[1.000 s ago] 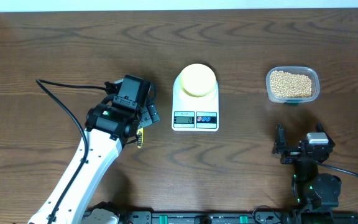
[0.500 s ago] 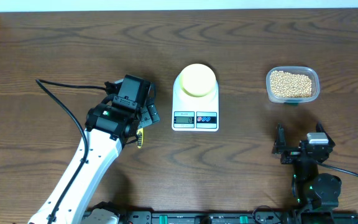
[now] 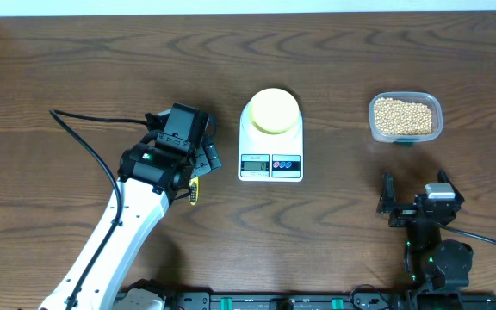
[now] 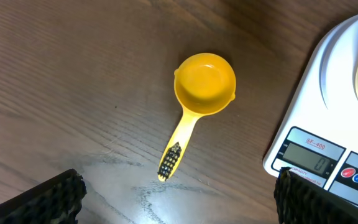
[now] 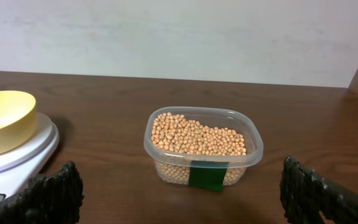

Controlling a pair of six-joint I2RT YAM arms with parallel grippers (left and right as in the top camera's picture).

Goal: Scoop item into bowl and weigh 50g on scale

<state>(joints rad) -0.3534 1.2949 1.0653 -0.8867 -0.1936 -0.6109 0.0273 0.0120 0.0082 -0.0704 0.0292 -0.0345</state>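
Currently my left arm (image 3: 119, 228) stretches toward the scale (image 3: 270, 148), left gripper (image 4: 178, 200) spread wide, empty, above the scoop (image 4: 202, 87); right gripper (image 5: 179, 194) sits tucked back, equally wide, empty.

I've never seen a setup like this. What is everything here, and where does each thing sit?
table: one, dark brown wood, under everything
scale: one, white, middle of the table
bowl: one, pale yellow, on the scale's platform
tub: one, clear plastic, far right of the table
beans: many, beige-tan, inside the tub
label: one, dark green, on the tub's front wall
scoop: one, bright yellow, lying on the table to the left of the scale
cables: two, black, one running along each arm
left arm: one, white and black, reaching in from the near left
right arm: one, black, near right edge
left gripper: one, black, open above the scoop
right gripper: one, black, open, facing the tub
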